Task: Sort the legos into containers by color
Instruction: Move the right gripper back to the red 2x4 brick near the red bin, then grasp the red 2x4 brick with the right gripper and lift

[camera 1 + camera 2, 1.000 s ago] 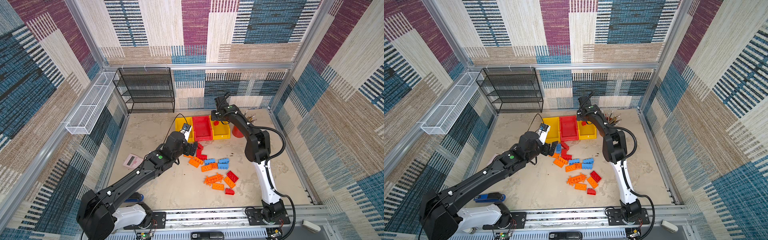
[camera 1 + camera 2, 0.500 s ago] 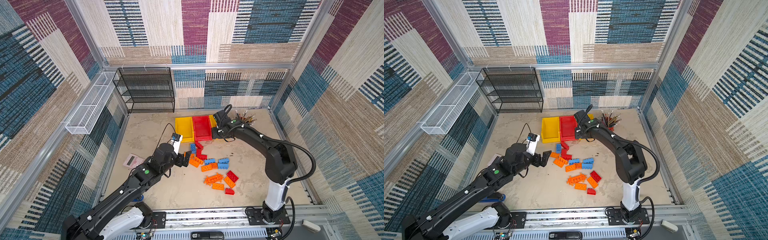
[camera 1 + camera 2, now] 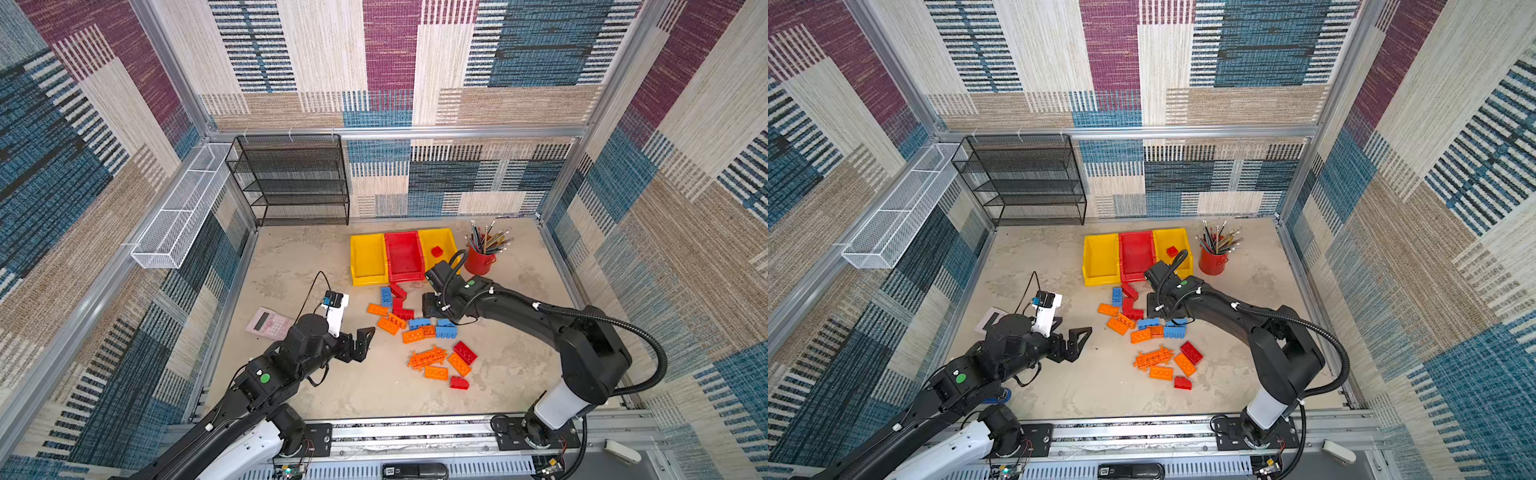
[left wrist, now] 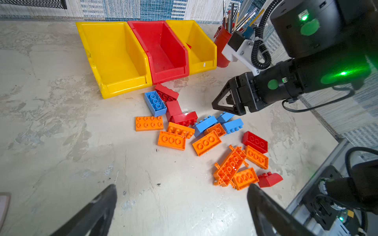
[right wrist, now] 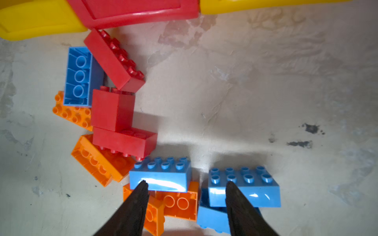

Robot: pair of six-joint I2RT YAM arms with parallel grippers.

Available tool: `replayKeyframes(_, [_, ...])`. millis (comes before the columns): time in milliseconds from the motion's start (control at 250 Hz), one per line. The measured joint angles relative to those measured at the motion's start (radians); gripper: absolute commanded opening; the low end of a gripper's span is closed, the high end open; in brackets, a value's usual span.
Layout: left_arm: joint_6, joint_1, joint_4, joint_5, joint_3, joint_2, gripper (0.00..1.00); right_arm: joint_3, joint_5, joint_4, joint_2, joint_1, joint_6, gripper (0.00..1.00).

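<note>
Red, blue and orange legos [image 3: 415, 328] lie scattered mid-table in both top views, among them a toothed orange plate [image 3: 428, 357]. Behind them stand the containers in a row: a yellow bin [image 3: 368, 257], a red bin [image 3: 403, 255] and a second yellow bin [image 3: 446, 243] holding one red brick [image 3: 436, 251]. My right gripper [image 5: 186, 182] hovers open just over two blue bricks [image 5: 161, 173] [image 5: 243, 183] and an orange one [image 5: 180, 202], gripping nothing. My left gripper [image 3: 363, 340] stands wide open and empty over bare table left of the pile [image 4: 204, 141].
A red pencil cup [image 3: 480, 262] stands right of the bins, close to my right arm. A pink calculator [image 3: 268, 322] lies at the left beside my left arm. A black mesh rack [image 3: 295, 183] and a white wire basket [image 3: 183, 208] line the back left.
My right gripper has swung from above the far right yellow bin down to the blue bricks. My left gripper has drawn back from the pile toward the front left.
</note>
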Motion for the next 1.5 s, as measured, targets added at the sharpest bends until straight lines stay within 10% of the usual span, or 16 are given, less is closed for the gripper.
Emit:
replayKeyframes(908, [-0.001,-0.001,0.0,-0.125,0.012,0.093,1.0,0.422,-0.041,0.08,0.448,0.003,-0.165,0.55])
replayKeyframes(1500, [0.056,0.0,0.108,-0.15,0.029,0.209,1.0,0.526,-0.084,0.026,0.553,-0.005,-0.247,0.18])
